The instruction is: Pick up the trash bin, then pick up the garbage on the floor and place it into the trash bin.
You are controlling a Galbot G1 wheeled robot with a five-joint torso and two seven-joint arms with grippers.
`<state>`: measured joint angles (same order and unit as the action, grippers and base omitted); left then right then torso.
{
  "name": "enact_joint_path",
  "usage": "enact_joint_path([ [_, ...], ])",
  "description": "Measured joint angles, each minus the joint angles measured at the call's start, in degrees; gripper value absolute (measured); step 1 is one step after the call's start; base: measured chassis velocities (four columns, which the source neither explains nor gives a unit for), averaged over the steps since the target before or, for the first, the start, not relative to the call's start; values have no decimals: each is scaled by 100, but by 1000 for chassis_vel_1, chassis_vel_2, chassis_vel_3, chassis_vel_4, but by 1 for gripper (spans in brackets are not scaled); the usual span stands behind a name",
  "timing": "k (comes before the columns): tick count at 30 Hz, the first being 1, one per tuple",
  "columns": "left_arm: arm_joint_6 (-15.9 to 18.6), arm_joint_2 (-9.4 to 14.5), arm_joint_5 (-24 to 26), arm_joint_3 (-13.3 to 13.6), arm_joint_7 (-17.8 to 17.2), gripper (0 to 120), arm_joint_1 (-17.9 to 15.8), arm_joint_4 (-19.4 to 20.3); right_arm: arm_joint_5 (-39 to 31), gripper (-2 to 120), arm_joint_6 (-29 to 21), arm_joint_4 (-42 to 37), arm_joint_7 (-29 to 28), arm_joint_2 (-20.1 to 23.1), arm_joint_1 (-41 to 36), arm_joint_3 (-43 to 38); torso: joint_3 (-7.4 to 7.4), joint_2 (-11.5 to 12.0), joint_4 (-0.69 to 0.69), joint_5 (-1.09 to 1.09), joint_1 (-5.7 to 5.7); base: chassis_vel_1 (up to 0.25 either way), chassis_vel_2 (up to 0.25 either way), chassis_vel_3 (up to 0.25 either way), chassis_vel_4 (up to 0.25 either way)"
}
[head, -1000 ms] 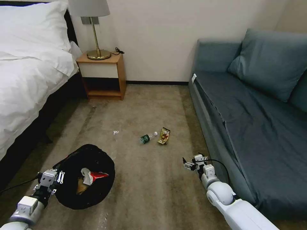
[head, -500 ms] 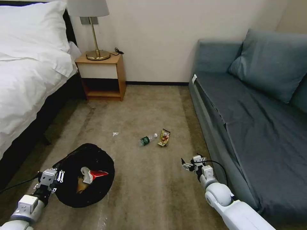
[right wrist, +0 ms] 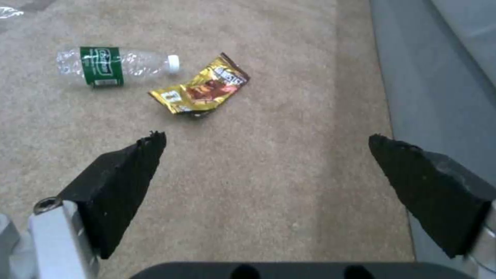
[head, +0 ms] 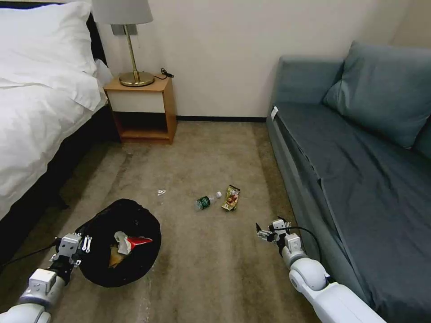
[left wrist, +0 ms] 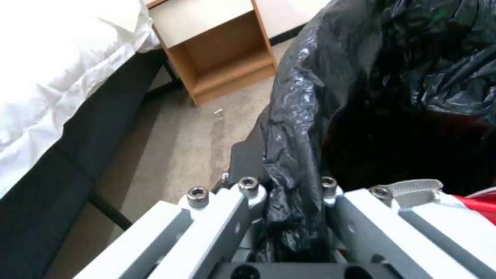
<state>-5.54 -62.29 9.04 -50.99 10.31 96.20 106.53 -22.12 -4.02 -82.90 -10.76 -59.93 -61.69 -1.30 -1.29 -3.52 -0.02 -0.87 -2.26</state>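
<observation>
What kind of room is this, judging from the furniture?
Most likely a hotel room or a bedroom. A bed with white linen stands beside a wooden nightstand that carries a brass lamp, and a grey-blue sofa faces it across the carpeted floor.

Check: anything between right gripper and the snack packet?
Nothing. Bare carpet between the open right gripper and the snack packet in the right wrist view.
</observation>
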Motion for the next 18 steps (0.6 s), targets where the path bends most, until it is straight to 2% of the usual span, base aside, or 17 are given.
enact_joint_path([
  [6,1,18,48,-1,0,4,-20,2,1,100,9,50,3,-41,40,29,0,0,0,0,0,-58,62,69,-52],
  [18,-123,16,25,-12,65,4,-53,-261,-21,100,12,86,-32,-97,116,104,0,0,0,-1,0,-77,75,75,-81],
])
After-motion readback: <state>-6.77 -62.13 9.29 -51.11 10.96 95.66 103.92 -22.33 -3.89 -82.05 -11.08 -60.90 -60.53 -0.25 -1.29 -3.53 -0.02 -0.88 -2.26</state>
